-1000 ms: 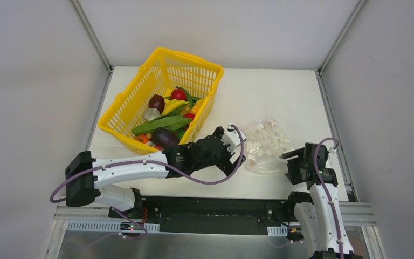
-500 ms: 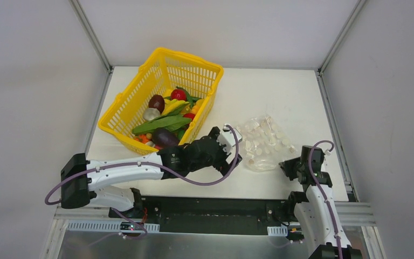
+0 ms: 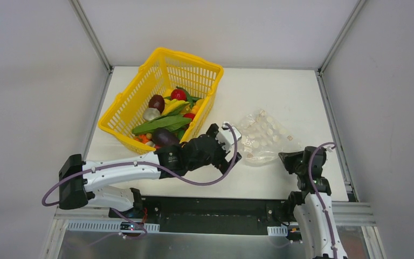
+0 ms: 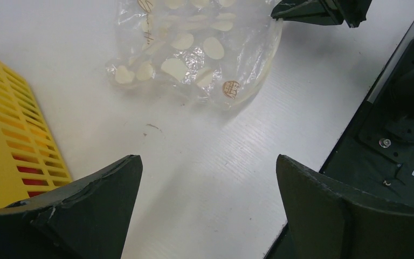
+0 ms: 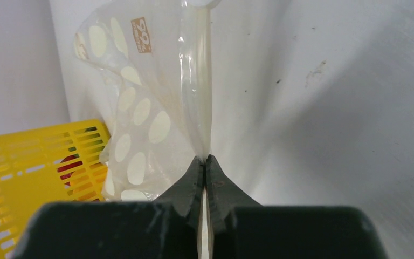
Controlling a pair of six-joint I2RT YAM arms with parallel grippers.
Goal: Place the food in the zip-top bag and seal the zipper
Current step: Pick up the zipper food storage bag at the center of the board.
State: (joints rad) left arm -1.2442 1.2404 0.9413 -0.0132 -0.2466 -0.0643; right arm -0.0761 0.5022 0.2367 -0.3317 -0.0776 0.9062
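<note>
Left pincer point(image 4: 207, 162) wide, right pincer point(image 5: 205, 160) pinched tight

Crinkly clear plastic bag point(image 3: 261, 137), glossy toy food point(image 3: 161, 123), plastic mesh basket point(image 3: 186, 73)

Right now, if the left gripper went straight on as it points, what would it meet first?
Most likely the zip-top bag, lying straight ahead of the open left gripper across bare table. If it angles downward, the table may come first; depth is unclear.
</note>
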